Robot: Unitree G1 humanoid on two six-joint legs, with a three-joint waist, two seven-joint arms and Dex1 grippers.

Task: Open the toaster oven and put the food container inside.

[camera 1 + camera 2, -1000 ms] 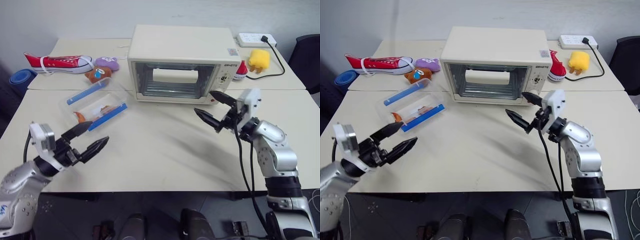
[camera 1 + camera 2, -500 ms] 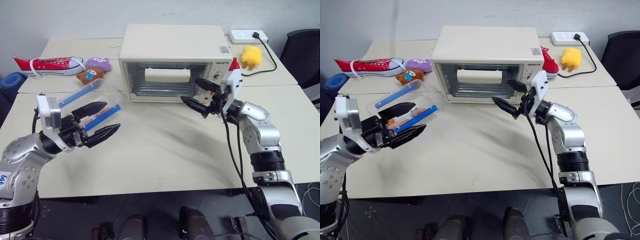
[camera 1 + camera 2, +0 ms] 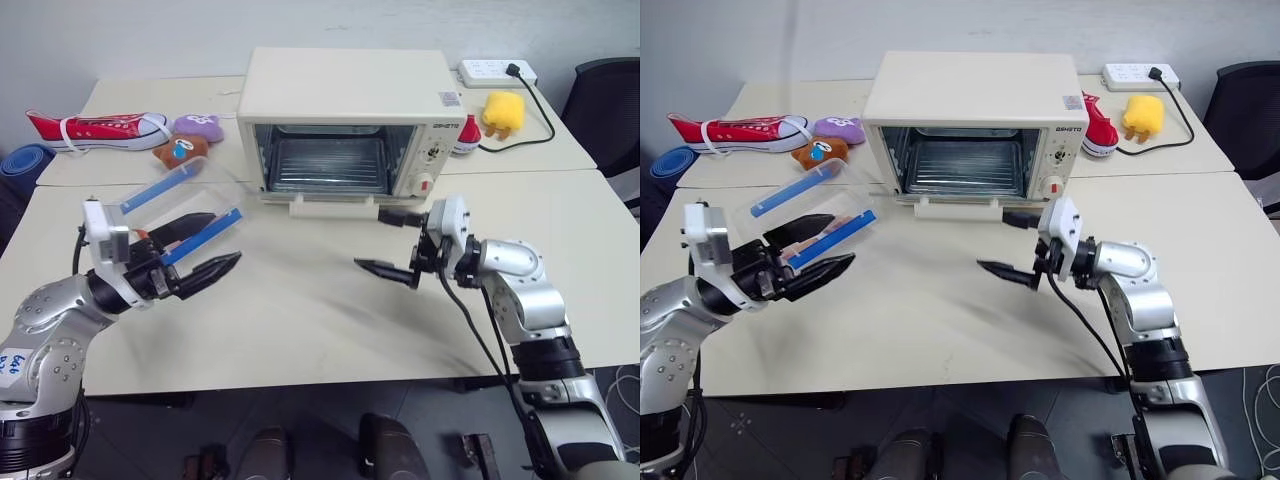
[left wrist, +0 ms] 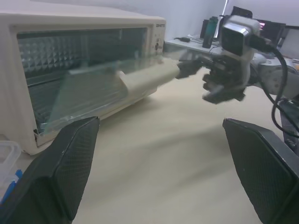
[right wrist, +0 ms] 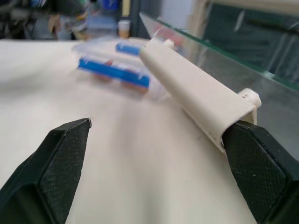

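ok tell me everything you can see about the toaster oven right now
The toaster oven is a cream-white boxy unit at the back of the table. Its glass door hangs open and down, cream bar handle at its front edge, wire rack visible inside. Knobs and a red button sit on its right panel. The right gripper touches its door handle.

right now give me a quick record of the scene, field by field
oven door: toaster oven open, door folded down
container: food container on the table, left of the oven, not inside yet
left gripper: open, by the container, not holding it
right gripper: open, empty, near the door handle
behind: red shoe, soft toys, power strip
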